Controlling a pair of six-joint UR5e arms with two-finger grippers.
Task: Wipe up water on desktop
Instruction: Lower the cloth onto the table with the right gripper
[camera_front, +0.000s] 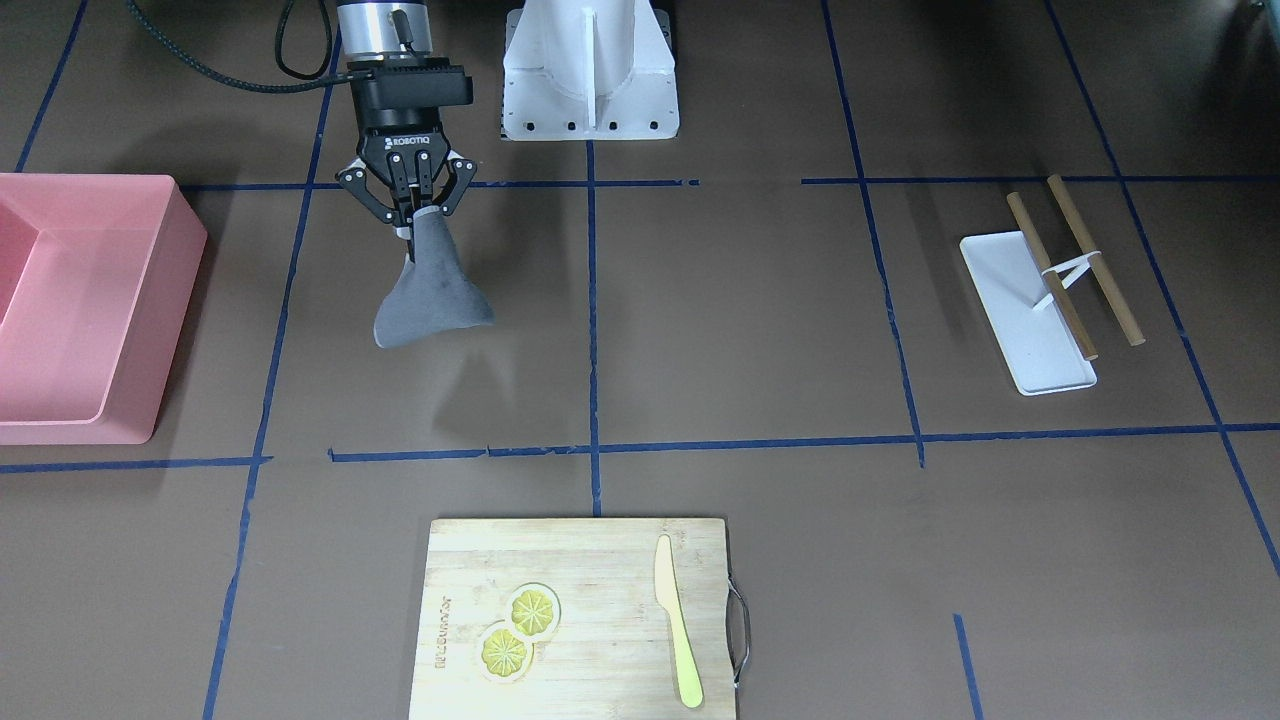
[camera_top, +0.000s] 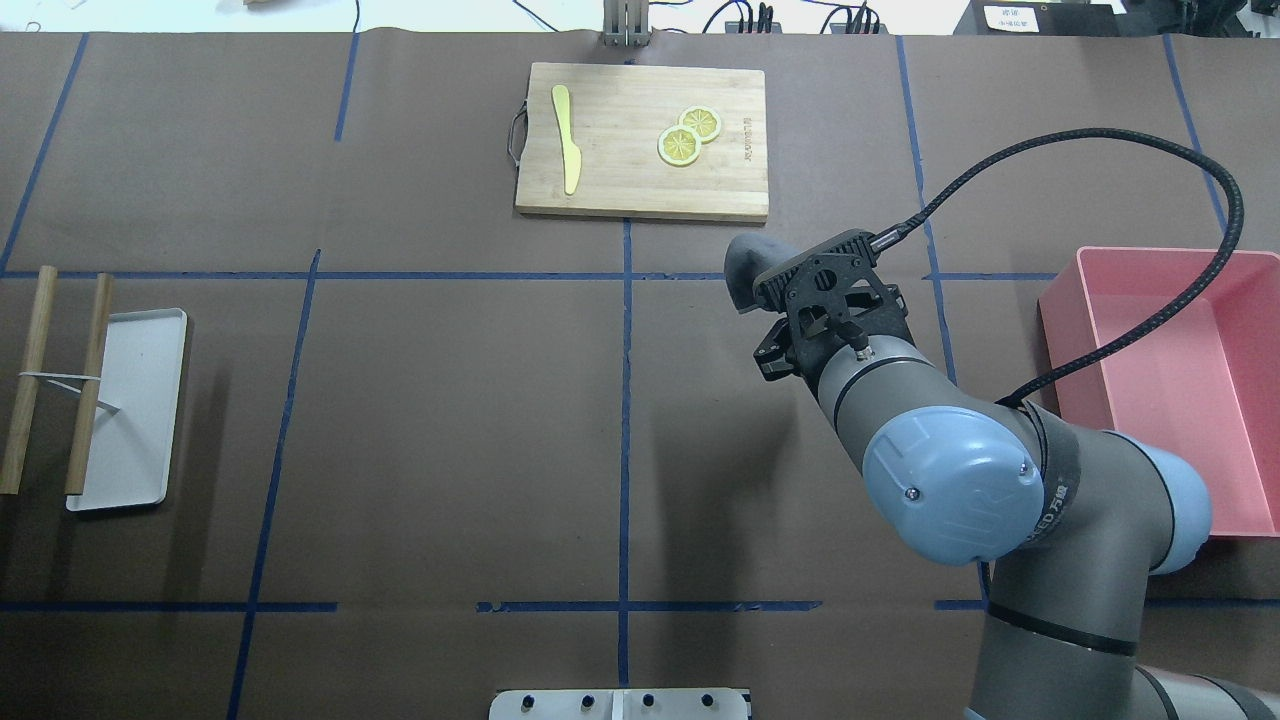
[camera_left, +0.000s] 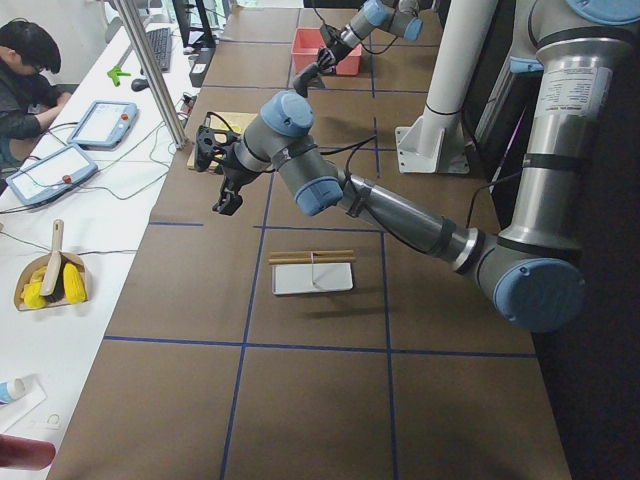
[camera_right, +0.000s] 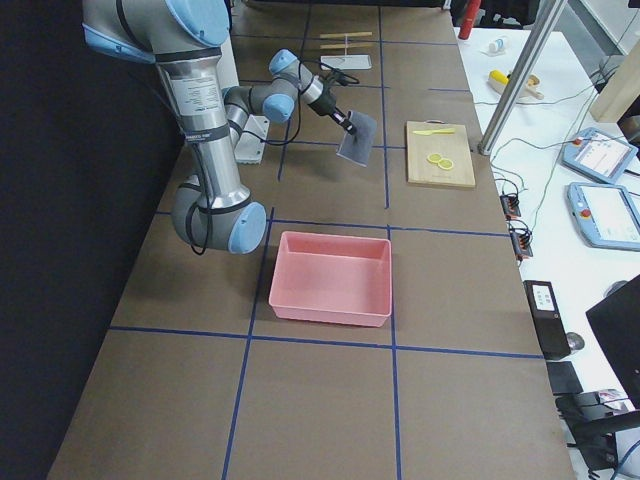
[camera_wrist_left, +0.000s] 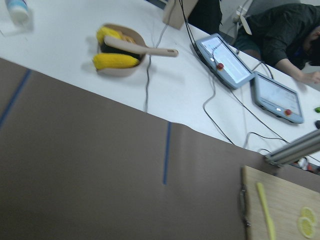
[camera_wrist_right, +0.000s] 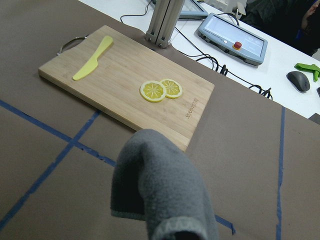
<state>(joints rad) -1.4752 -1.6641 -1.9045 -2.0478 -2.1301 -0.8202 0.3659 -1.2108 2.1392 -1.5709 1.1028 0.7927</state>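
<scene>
My right gripper (camera_front: 412, 207) is shut on the top of a grey cloth (camera_front: 430, 295), which hangs down free above the dark-brown desktop (camera_front: 750, 320) and casts a shadow on it. The cloth also shows in the overhead view (camera_top: 745, 265) past the wrist, and fills the lower middle of the right wrist view (camera_wrist_right: 160, 195). I see no water on the desktop. My left gripper (camera_left: 227, 202) shows only in the exterior left view, held high over the table; it is wide open.
A pink bin (camera_front: 80, 300) stands on the robot's right side. A bamboo cutting board (camera_front: 580, 620) with a yellow knife (camera_front: 678, 640) and two lemon slices (camera_front: 518, 630) lies at the far edge. A white tray (camera_front: 1025, 310) with two wooden sticks (camera_front: 1095, 260) lies on the left side.
</scene>
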